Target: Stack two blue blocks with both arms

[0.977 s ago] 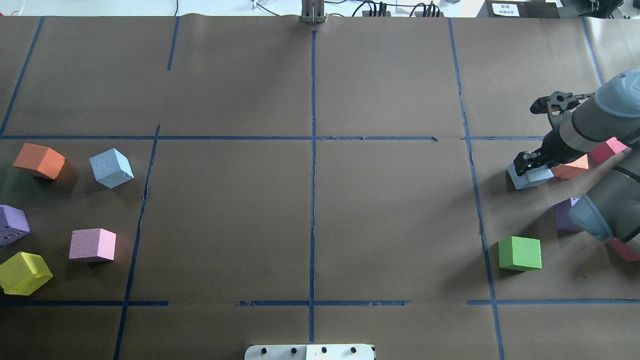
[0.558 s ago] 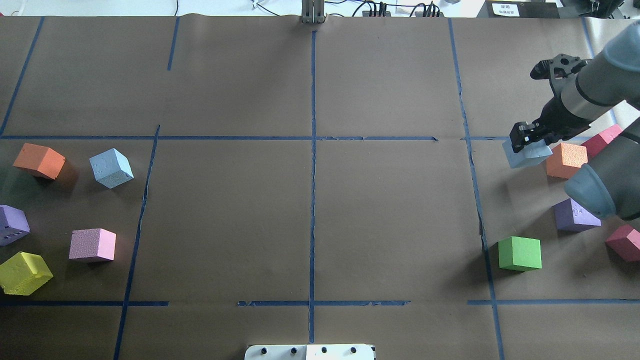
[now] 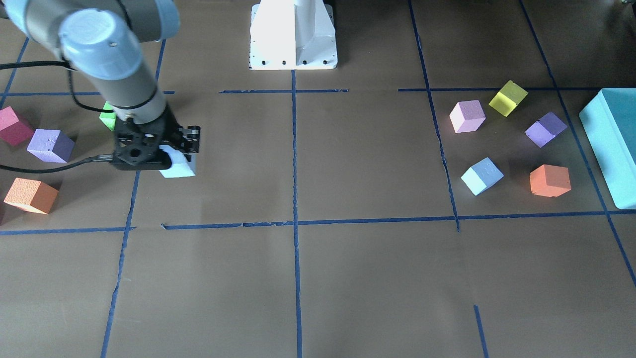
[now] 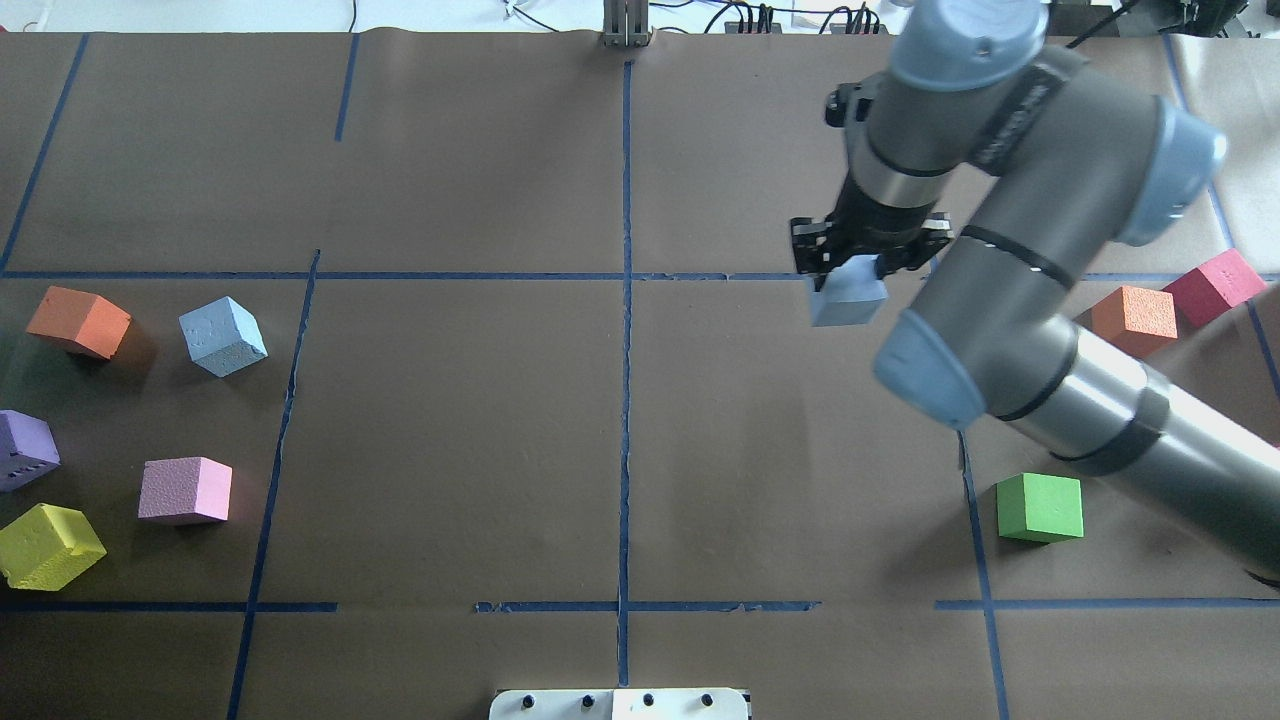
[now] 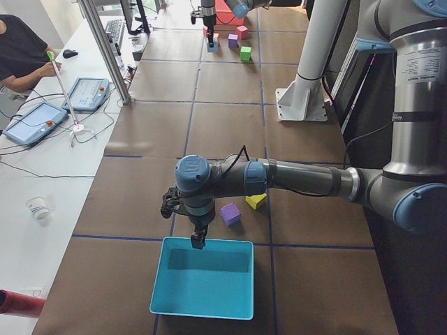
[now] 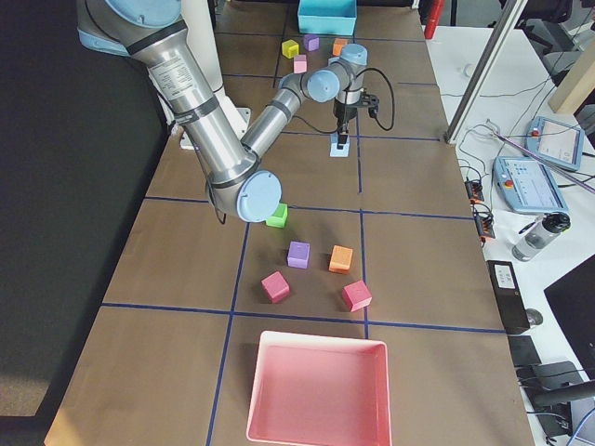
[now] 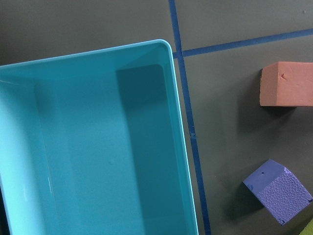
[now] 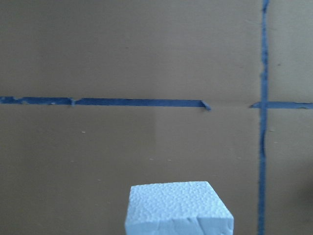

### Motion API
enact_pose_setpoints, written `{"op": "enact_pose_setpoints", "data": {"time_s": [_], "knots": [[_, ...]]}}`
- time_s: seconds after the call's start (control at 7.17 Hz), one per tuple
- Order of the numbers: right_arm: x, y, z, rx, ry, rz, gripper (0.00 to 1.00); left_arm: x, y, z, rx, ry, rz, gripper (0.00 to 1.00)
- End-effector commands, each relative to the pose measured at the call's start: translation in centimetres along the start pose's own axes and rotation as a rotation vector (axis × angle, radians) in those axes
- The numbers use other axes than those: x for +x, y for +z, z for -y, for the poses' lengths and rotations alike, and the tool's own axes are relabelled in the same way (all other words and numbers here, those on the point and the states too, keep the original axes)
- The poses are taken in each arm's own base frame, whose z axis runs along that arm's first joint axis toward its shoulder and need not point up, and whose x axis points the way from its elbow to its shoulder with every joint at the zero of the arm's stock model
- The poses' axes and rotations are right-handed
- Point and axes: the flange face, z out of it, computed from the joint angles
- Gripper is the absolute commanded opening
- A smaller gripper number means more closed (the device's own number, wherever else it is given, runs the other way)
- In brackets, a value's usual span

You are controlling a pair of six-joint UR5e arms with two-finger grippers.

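Note:
My right gripper [image 4: 865, 262] is shut on a pale blue block [image 4: 847, 298] and holds it above the table, right of the centre line. The gripper [image 3: 181, 149] and the held block [image 3: 178, 168] also show in the front view, and the block fills the bottom of the right wrist view [image 8: 178, 208]. The second blue block [image 4: 222, 336] lies on the table at the far left, at the right in the front view [image 3: 481, 176]. My left gripper [image 5: 198, 241] hangs over the turquoise box [image 5: 209, 279]. I cannot tell if it is open or shut.
Orange [image 4: 78, 321], purple [image 4: 25, 449], pink [image 4: 185, 489] and yellow [image 4: 48, 545] cubes surround the left blue block. Green [image 4: 1040, 507], orange [image 4: 1133, 319] and red [image 4: 1213, 286] cubes lie at the right. A pink tray [image 6: 316, 427] stands at the table's right end.
My right gripper has lifted the blue block from among the right-hand cubes and carried it left toward the table's middle. The left-hand cubes have not moved.

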Motion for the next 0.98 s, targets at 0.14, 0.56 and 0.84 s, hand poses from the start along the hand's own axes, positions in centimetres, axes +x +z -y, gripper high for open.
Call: {"op": "enact_pose_setpoints", "data": {"time_s": [0.14,0.56,0.84], "knots": [[-14.6,7.1,0.6,0.0,0.094,0.01,0.01,-0.4,0.4,-0.2,-0.009,-0.006,0.0,1.0],[-17.1,8.3,-0.7,-0.009,0.075,-0.004,0.03,-0.9,1.1,-0.3,-0.019,-0.01,-0.001,1.0],[-18.5,9.8,-1.2,-0.008,0.138,0.033,0.04,-0.9,1.0,-0.4,-0.018,-0.011,-0.001,1.0]]}}
